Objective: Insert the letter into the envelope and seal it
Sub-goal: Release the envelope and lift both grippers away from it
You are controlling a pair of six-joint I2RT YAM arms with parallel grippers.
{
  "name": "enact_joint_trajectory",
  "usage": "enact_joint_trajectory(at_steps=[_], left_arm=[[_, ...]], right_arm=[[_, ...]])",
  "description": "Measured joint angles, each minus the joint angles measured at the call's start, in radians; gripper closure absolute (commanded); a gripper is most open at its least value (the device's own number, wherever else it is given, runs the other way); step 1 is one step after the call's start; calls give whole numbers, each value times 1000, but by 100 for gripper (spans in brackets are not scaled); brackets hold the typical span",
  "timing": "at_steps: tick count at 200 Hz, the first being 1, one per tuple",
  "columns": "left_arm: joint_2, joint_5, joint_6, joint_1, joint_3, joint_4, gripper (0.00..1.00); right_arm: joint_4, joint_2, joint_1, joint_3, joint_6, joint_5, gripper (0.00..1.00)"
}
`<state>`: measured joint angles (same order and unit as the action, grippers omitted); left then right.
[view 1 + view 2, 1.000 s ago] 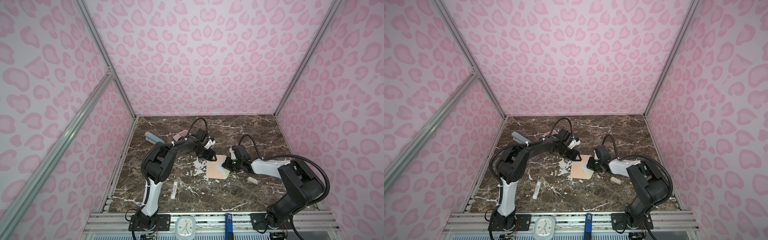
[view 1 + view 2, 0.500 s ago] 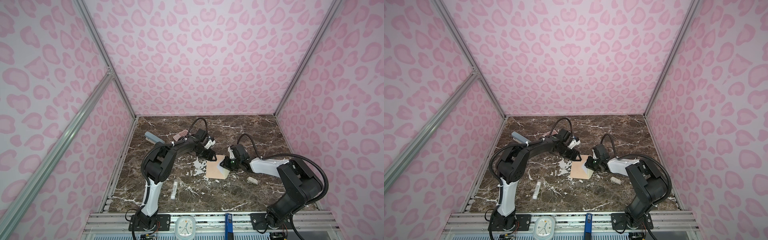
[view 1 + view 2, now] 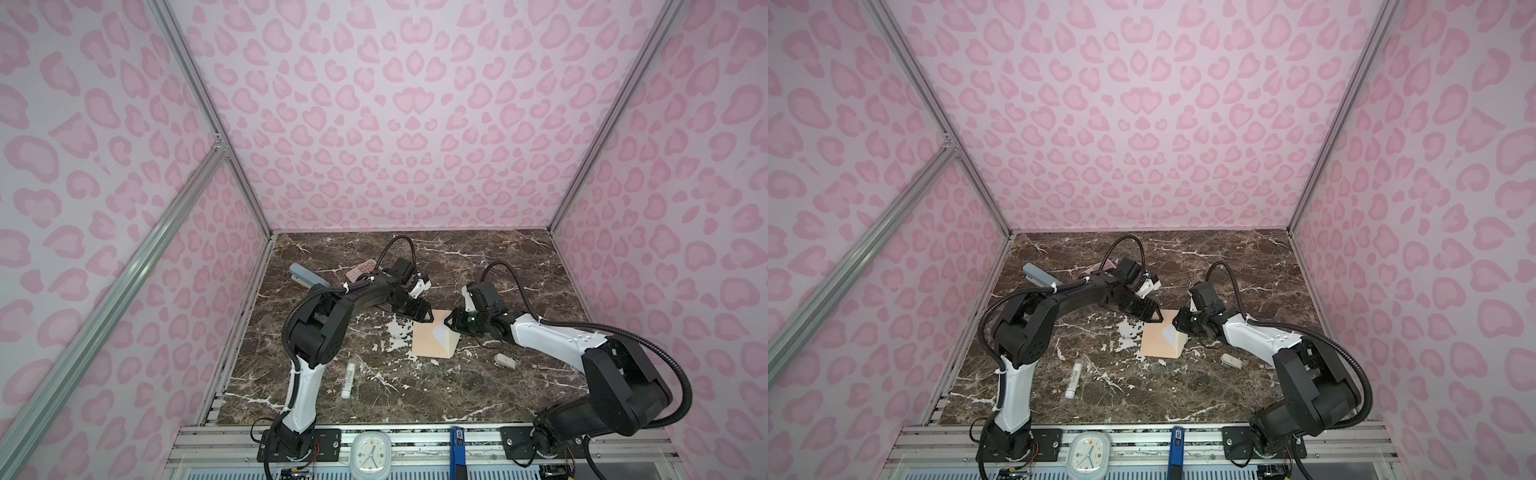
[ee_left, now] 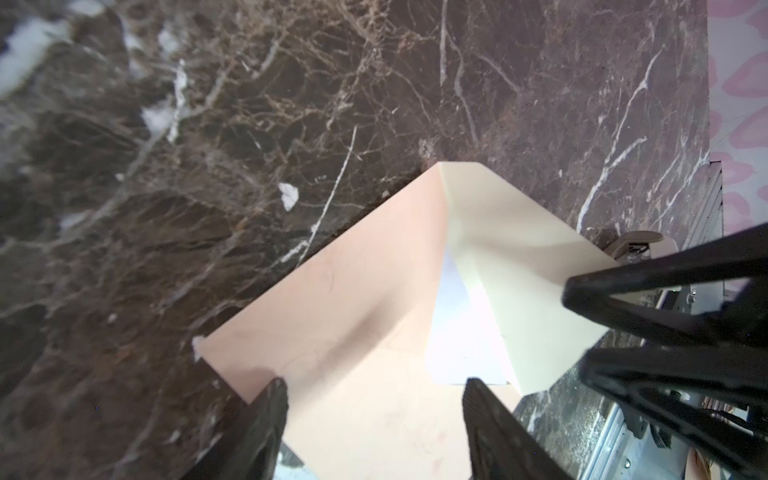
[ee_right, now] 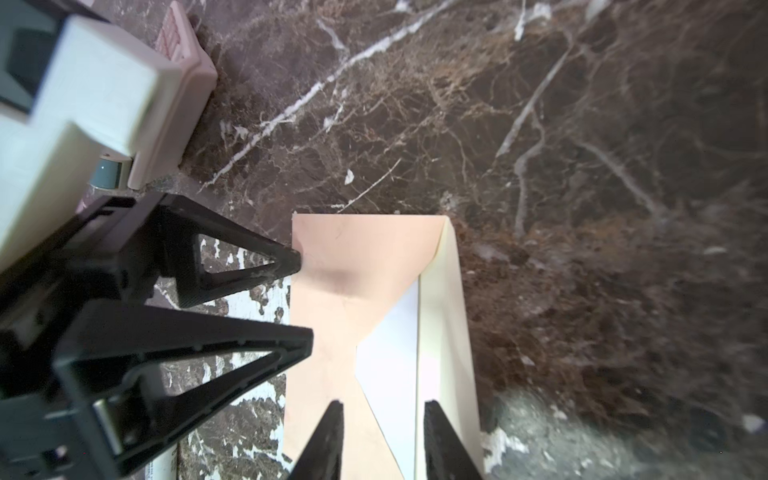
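The envelope [image 3: 426, 343] lies flat near the middle of the marble table [image 3: 457, 395], its plain peach face up. Its long axis seems to run from about 12 to 6 o'clock, though in both top views the slant of the camera makes it look nearly square. The triangular flap [image 3: 451, 344] hinges on the 3 o'clock long edge and is lifted, cream inner side showing, so the mouth faces 3 o'clock. The letter [image 5: 392, 353] sits in that mouth, a white wedge between the peach body and the raised flap, lying along the same axis.

The left gripper [image 4: 376, 386] is at the envelope's 11 o'clock corner. Its jaws are spread wide with nothing between them, and one fingertip [image 5: 291, 262] touches the 9 o'clock edge. The right gripper [image 5: 383, 405] is over the flap side at about 2 o'clock. Its jaws are partly apart around the exposed white strip and clamp nothing; whether a finger brushes the flap I cannot tell.

A white tube [image 3: 348, 379] lies at 8 o'clock from the envelope, its label print too small to read. A pink calculator [image 3: 360, 270] lies at 11 o'clock, its keys illegible.
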<state>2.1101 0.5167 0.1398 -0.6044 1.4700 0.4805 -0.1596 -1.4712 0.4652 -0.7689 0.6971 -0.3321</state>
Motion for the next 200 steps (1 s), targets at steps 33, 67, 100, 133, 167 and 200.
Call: enact_joint_trajectory(at_steps=[33, 67, 100, 133, 167, 200], left_arm=[[-3, -2, 0, 0, 0, 0, 29], [-12, -25, 2, 1, 0, 19, 28], [-23, -54, 11, 1, 0, 41, 27], [-41, -60, 17, 2, 0, 57, 26], [-71, -60, 18, 1, -2, 56, 24], [-140, -61, 38, 2, -27, 46, 25]], right_arm=[[-57, 76, -32, -9, -24, 30, 64], [-100, 147, -76, -7, -39, 56, 63], [-121, 174, -117, 17, -45, 74, 64], [-122, 180, -128, 34, -45, 80, 64], [-123, 183, -132, 38, -45, 77, 64], [-122, 191, -132, 38, -45, 77, 63]])
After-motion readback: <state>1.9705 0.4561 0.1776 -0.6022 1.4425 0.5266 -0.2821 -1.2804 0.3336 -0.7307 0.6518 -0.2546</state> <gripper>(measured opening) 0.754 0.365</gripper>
